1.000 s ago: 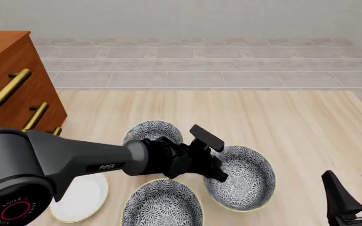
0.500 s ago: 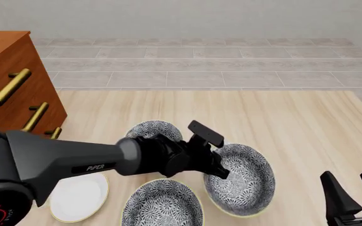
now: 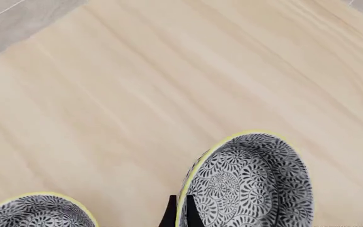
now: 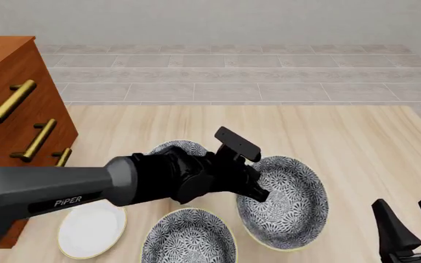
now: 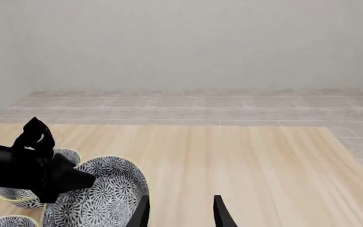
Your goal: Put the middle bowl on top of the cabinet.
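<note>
The middle bowl (image 4: 289,205), wide and grey-and-white patterned with a pale yellow rim, is tilted with its left rim raised off the wooden table. My left gripper (image 4: 259,193) is shut on that rim. The left wrist view shows its fingers (image 3: 192,217) pinching the bowl's (image 3: 251,184) edge, one inside and one outside. The reddish-brown cabinet (image 4: 13,104) with brass handles stands at the far left. My right gripper (image 4: 414,230) is open and empty low at the right, apart from the bowl (image 5: 106,189).
A narrower patterned bowl (image 4: 172,149) sits behind the left arm and another patterned bowl (image 4: 188,240) lies in front. A plain white plate (image 4: 90,229) rests near the cabinet's foot. The table (image 4: 342,137) runs back to a tiled floor.
The left arm has risen, lifting the bowl's gripped rim so the bowl tilts more steeply. The right gripper has stayed put.
</note>
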Robot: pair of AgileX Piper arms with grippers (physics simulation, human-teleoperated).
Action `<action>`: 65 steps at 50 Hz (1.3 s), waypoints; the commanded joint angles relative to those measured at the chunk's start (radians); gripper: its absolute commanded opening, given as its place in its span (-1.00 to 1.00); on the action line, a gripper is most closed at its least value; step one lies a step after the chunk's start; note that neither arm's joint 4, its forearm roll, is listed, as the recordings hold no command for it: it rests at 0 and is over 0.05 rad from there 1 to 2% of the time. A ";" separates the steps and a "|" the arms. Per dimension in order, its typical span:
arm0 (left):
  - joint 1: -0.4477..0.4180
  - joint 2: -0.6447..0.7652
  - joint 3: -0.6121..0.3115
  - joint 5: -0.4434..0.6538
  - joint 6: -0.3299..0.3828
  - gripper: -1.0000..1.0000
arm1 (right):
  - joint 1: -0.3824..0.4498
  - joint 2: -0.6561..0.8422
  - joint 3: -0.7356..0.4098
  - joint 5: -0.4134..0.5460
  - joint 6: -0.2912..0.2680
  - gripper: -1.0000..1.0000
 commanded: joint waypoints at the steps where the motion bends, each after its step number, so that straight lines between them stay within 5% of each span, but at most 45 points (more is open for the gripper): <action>1: -0.022 -0.082 0.005 0.014 -0.030 -1.00 | 0.008 -0.001 -0.003 0.006 -0.002 1.00; 44: -0.005 -0.287 0.039 0.055 -0.045 -1.00 | 0.014 -0.001 -0.004 0.002 -0.011 1.00; 65: 0.111 -0.372 0.003 0.107 -0.018 -1.00 | 0.023 -0.001 -0.007 0.004 -0.010 1.00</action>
